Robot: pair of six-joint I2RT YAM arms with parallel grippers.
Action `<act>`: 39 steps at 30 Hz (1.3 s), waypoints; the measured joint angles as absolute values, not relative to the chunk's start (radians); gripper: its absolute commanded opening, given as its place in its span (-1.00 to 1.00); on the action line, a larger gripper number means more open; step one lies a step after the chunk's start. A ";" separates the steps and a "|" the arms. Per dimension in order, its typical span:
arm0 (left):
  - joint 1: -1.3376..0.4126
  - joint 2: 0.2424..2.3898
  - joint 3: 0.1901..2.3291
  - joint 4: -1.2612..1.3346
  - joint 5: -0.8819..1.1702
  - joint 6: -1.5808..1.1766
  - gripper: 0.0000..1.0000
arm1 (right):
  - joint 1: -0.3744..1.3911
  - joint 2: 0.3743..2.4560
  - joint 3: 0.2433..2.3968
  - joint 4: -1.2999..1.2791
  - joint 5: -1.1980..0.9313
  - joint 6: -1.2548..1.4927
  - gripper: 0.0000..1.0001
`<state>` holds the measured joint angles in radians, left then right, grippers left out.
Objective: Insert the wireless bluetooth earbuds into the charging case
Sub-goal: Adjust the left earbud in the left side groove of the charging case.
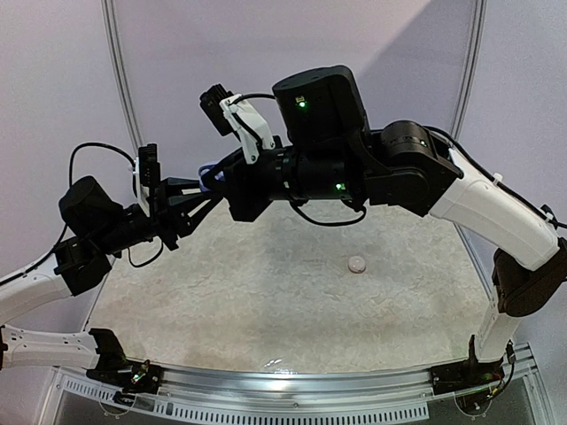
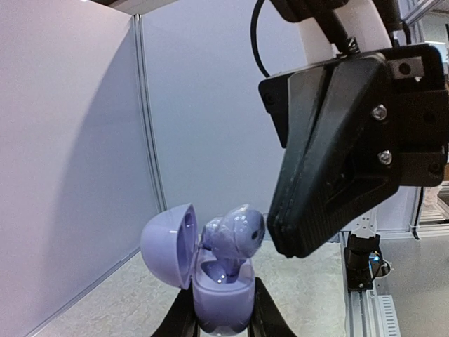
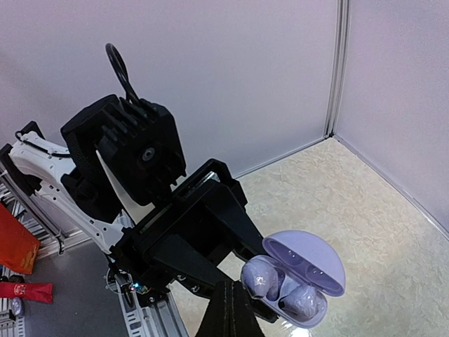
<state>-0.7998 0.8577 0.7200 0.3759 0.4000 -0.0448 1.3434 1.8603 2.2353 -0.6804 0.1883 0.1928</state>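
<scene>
The lavender charging case (image 2: pixel 223 298) is held upright between my left gripper's (image 2: pixel 224 312) black fingers, lid open to the left. One earbud (image 2: pixel 238 235) stands tilted, half out of its socket; a second earbud (image 3: pixel 306 300) lies seated in the other socket. My right gripper (image 3: pixel 230 298) has its fingers pressed together and empty, its tip right beside the tilted earbud (image 3: pixel 259 275). Its black body (image 2: pixel 337 154) fills the upper right of the left wrist view. In the top view both grippers meet high above the table by the case (image 1: pixel 208 175).
A small pale round object (image 1: pixel 357 264) lies on the mottled tabletop (image 1: pixel 266 301) right of centre. Pale walls with a metal corner strip (image 1: pixel 120 71) stand behind. The metal rail (image 1: pixel 292 381) runs along the near edge.
</scene>
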 measured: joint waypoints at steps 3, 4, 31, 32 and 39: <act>-0.800 0.858 0.720 0.376 0.400 -0.044 -1.00 | 1.343 1.860 2.236 -0.680 0.171 0.189 -1.00; -0.800 0.858 0.720 0.376 0.400 -0.044 -1.00 | 1.343 1.860 2.236 -0.680 0.167 0.186 -1.00; -0.800 0.858 0.720 0.376 0.398 -0.035 -1.00 | 1.293 1.830 2.234 -0.655 0.201 0.250 -1.00; -0.800 0.858 0.720 0.376 0.397 -0.035 -1.00 | 1.293 1.828 2.230 -0.656 0.199 0.251 -1.00; -0.798 0.857 0.720 0.376 0.393 -0.035 -1.00 | 1.294 1.800 2.178 -0.697 0.198 0.268 -1.00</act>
